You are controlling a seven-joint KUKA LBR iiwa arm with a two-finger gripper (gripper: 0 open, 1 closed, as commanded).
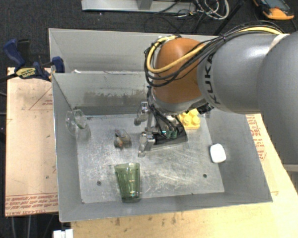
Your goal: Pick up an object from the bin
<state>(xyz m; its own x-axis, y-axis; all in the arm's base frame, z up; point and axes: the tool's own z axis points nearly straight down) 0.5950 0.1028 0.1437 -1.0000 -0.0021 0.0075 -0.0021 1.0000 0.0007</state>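
Observation:
My gripper (140, 134) hangs low over the middle of the bin, open, with nothing between its fingers. One fingertip (139, 119) points toward the back wall and the other toward the front. Just left of the fingertips lies a small brown-grey lump (121, 140), apart from them. The dark thing with a green patch (170, 134) right of the fingertips is part of the gripper body. A green-tinted drinking glass (127, 181) lies on its side toward the front of the bin.
A clear glass (75, 121) rests in the back left corner. A yellow block (190, 118) peeks out behind the arm, and a white rounded piece (217, 153) lies at the right. The arm with its orange cover and cables covers the back right of the bin.

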